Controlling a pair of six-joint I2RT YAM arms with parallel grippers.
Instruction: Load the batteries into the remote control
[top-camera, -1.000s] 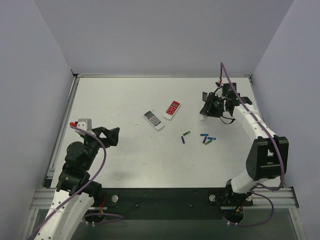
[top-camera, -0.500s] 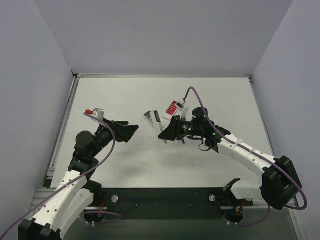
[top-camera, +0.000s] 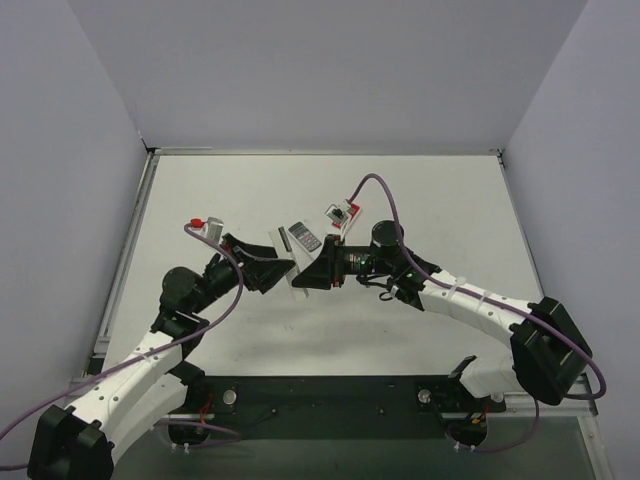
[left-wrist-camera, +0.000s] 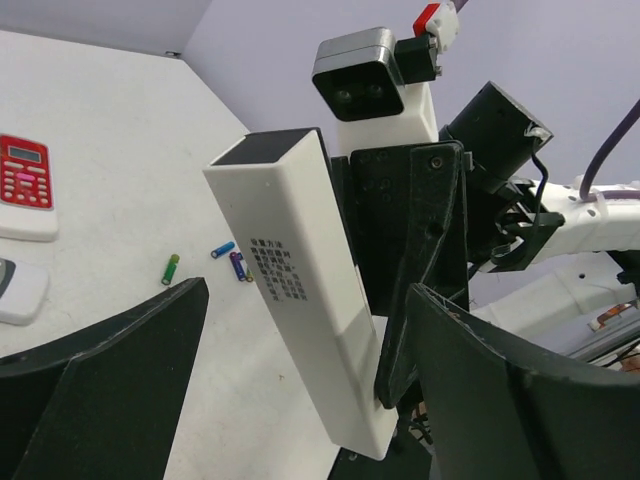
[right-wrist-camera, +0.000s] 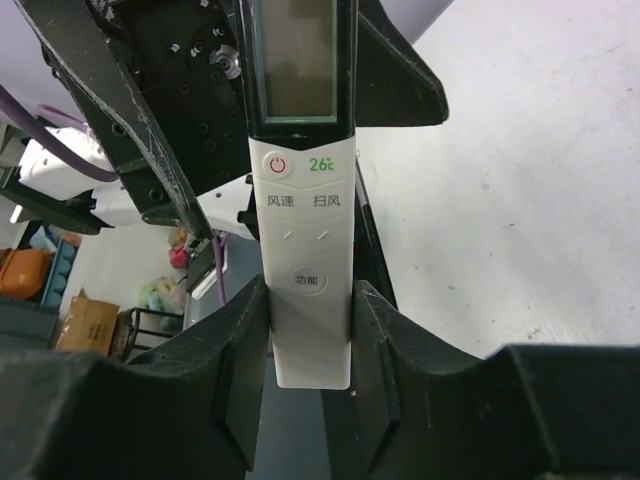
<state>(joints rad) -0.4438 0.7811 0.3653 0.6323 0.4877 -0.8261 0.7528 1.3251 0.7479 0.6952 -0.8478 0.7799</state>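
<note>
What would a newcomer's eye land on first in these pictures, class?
A slim white remote is held in the air over the middle of the table, gripped by one end in the right end effector. The left end effector faces it, open, with a finger on either side and neither touching. On the table beyond lie a red remote and a few small blue and green batteries.

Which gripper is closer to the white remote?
Right. The right gripper clamps the white remote; the left gripper is open, facing its back, not gripping.
</note>
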